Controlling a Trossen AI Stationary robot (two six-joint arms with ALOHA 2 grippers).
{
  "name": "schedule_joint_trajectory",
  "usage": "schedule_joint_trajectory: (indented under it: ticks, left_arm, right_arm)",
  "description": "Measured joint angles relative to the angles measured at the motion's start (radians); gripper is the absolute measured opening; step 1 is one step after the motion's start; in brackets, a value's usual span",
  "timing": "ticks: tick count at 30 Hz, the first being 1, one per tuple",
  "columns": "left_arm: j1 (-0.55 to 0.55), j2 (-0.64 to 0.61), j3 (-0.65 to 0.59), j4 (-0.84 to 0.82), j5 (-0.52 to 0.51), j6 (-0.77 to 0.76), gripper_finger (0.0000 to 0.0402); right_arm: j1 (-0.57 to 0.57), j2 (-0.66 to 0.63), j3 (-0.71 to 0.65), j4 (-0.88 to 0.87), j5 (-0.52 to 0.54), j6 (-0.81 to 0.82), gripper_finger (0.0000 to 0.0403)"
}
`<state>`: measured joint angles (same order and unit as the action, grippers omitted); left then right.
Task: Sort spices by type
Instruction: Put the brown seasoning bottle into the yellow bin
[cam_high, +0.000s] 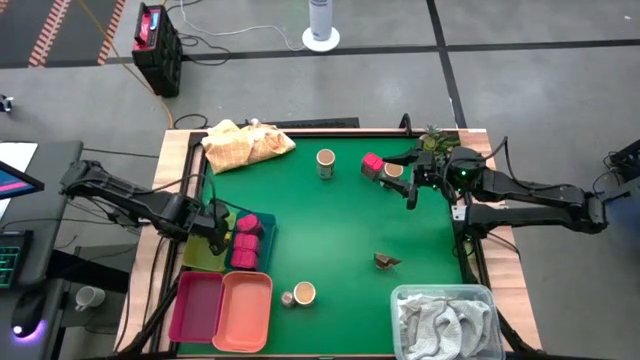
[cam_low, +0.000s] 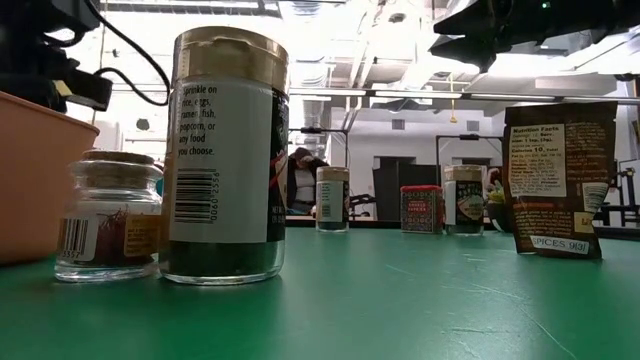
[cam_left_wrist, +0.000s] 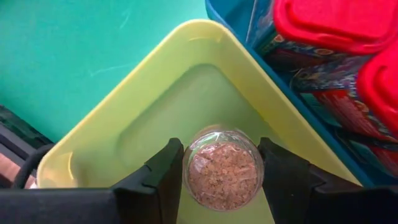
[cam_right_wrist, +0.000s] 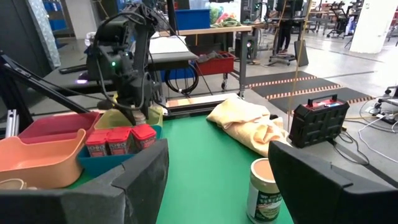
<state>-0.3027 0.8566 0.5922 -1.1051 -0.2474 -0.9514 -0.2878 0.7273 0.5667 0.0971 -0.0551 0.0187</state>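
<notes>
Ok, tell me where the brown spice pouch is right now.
In the high view the brown spice pouch lies on the green table, right of centre toward the near edge, between the tan-lidded jar and the towel bin.

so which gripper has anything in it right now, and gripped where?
Left gripper holds a small clear jar by its sides, over the yellow-green bin. Right gripper is open, holding nothing.

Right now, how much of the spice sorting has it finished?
Partway. Red-capped packets already sit together in the blue bin. The left tool holds a clear jar over the yellow bin. Still loose on the table: jars, a red packet near the open right tool, and a brown pouch.
</notes>
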Motion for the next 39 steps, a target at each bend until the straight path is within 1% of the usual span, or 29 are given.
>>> schedule_joint_trajectory:
  ticks: [3, 8, 11, 14, 18, 21, 23, 26, 29, 32, 35, 39]
  left_arm:
    - [0.0, 0.037, -0.003, 0.015, 0.0, 0.0, 0.019]
    - [0.0, 0.078, -0.002, 0.036, 0.002, 0.027, 0.0236]
    - [0.001, 0.079, 0.013, 0.023, 0.0, 0.05, 0.0248]
    - [0.008, 0.079, 0.067, -0.044, -0.037, 0.051, 0.0249]
    - [0.014, 0.079, 0.184, -0.158, -0.114, 0.077, 0.0245]
    - [0.012, 0.079, 0.265, -0.176, -0.158, 0.113, 0.0242]
    - [-0.001, 0.078, 0.299, -0.093, -0.163, 0.181, 0.024]
    - [-0.04, 0.1, 0.316, 0.173, -0.16, 0.342, 0.0239]
    - [-0.071, 0.168, 0.317, 0.396, -0.15, 0.458, 0.0239]
    - [-0.077, 0.263, 0.317, 0.549, -0.095, 0.502, 0.0239]
    - [-0.077, 0.361, 0.321, 0.625, 0.012, 0.504, 0.0239]
    - [-0.084, 0.486, 0.393, 0.557, 0.114, 0.492, 0.0239]
  right_arm:
    - [0.0, 0.0, 0.0, 0.0, 0.0, 0.0, 0.0303]
    - [0.0, 0.0, 0.0, 0.0, 0.0, 0.0, 0.0303]
    - [0.0, 0.0, 0.0, 0.0, 0.0, 0.0, 0.0303]
    - [0.0, 0.0, 0.0, 0.0, 0.0, 0.0, 0.0303]
    - [0.0, 0.0, 0.0, 0.0, 0.0, 0.0, 0.0303]
    - [0.0, 0.0, 0.0, 0.0, 0.0, 0.007, 0.0303]
    - [0.0, 0.0, 0.0, 0.0, 0.0, 0.007, 0.0303]
    - [0.0, 0.0, 0.0, 0.0, 0.0, 0.007, 0.0303]
    - [0.0, 0.0, 0.0, 0.0, 0.0, 0.007, 0.0303]
    - [0.0, 0.0, 0.0, 0.0, 0.0, 0.007, 0.0303]
    - [0.0, 0.0, 0.0, 0.0, 0.0, 0.007, 0.0303]
    - [0.0, 0.0, 0.0, 0.0, 0.0, 0.007, 0.0303]
